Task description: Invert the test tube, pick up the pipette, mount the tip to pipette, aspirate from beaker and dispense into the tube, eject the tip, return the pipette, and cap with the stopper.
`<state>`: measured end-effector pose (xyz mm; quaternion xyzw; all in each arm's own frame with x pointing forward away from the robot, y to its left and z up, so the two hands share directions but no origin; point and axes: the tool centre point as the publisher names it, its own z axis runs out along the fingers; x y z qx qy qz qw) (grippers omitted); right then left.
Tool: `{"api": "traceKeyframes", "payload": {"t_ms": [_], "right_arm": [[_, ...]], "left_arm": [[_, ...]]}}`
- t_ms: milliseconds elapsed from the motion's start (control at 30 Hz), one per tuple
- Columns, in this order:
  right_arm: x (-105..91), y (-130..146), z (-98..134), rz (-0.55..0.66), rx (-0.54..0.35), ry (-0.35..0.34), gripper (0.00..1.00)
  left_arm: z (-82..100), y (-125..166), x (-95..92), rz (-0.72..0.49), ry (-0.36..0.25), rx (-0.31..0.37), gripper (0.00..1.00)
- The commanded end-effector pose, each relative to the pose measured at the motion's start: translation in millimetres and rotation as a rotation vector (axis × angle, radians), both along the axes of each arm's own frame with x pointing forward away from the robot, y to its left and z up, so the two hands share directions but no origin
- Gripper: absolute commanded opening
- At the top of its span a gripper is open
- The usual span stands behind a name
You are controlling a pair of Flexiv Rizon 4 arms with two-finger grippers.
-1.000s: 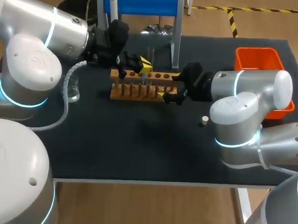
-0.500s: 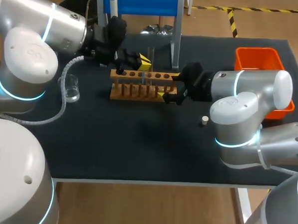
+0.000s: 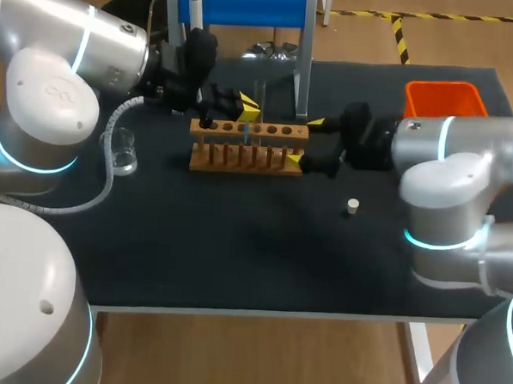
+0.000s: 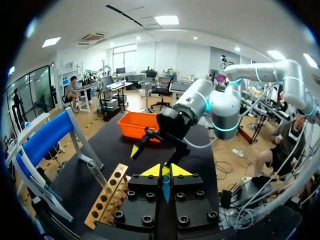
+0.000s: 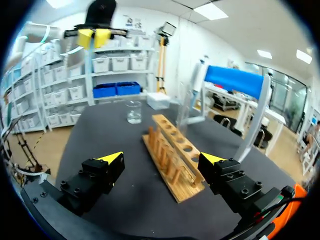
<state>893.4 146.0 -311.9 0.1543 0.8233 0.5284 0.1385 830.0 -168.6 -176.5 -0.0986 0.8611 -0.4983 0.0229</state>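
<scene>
One rack (image 3: 248, 149) | one beaker (image 3: 123, 155) | one stopper (image 3: 352, 206) | one tube (image 4: 165, 186), apparently

The right gripper (image 5: 163, 159) has its fingers spread wide, touching nothing. The wooden rack (image 5: 172, 150) runs away ahead of it, its near end between the yellow tips. Beyond the rack stand a beaker (image 5: 133, 112) and a blue stand (image 5: 235, 80). The left gripper (image 5: 94, 36) hangs high above, tips close together.

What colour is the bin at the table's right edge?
Orange. The bin shows best in the head view.
</scene>
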Motion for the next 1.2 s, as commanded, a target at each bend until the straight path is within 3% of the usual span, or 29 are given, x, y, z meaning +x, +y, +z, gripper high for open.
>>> {"api": "traceKeyframes", "payload": {"t_ms": [33, 367, 700, 1200], "right_arm": [[-31.9, -46.2, 28.5, 0.116, 0.116, -0.024, 1.0], [-55.8, -25.3, 42.9, 0.252, 0.203, -0.049, 1.0], [-71.9, -1.9, 49.4, 0.358, 0.265, -0.041, 1.0], [-86.9, 31.5, 76.1, 0.431, 0.365, -0.011, 1.0]], "left_arm": [[0.5, 0.1, 0.7, -0.002, 0.002, 0.002, 0.0], [-0.1, -9.0, -10.7, -0.041, -0.008, -0.016, 0.0], [3.2, -14.7, -27.1, -0.069, -0.063, 0.025, 0.0], [3.2, -14.7, -27.1, -0.069, -0.063, 0.025, 0.0]]}}
